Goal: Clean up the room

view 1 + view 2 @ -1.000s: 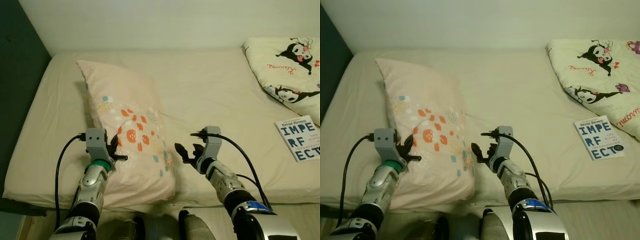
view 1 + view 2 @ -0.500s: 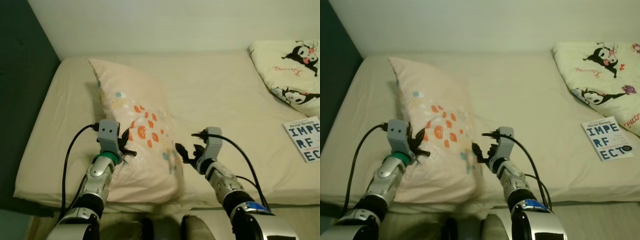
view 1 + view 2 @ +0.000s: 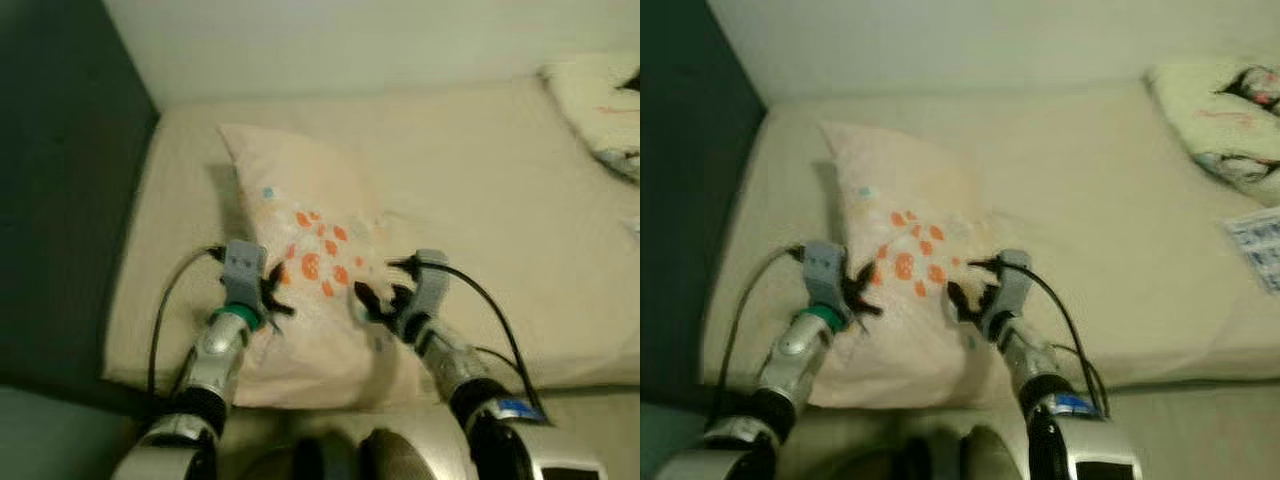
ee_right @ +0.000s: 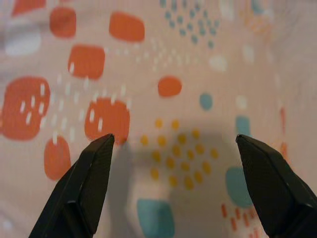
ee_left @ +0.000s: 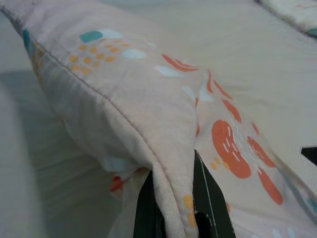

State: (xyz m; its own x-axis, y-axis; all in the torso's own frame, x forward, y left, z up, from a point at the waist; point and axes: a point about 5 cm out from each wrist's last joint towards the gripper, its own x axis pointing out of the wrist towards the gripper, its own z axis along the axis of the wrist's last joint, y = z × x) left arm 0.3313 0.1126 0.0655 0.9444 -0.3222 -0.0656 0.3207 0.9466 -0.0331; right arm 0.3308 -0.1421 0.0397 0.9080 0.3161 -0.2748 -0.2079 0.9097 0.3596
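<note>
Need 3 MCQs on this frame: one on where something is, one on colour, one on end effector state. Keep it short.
1. Where does the pillow lie?
A. on the floor
B. on the bed, near its left side
C. on a chair

2. What colour are the largest patches on the pillow?
A. orange
B. purple
C. black

3. What state is the left end effector in?
A. open, clear of the pillow
B. shut on nothing
C. shut on the pillow's edge

Answers:
1 B: the pillow rests on the beige bed close to the dark headboard.
2 A: the right wrist view shows big orange patches, with small teal and yellow marks.
3 C: the left wrist view shows the pillow's seam pinched between its fingers; the right end effector is open over the fabric.
</note>
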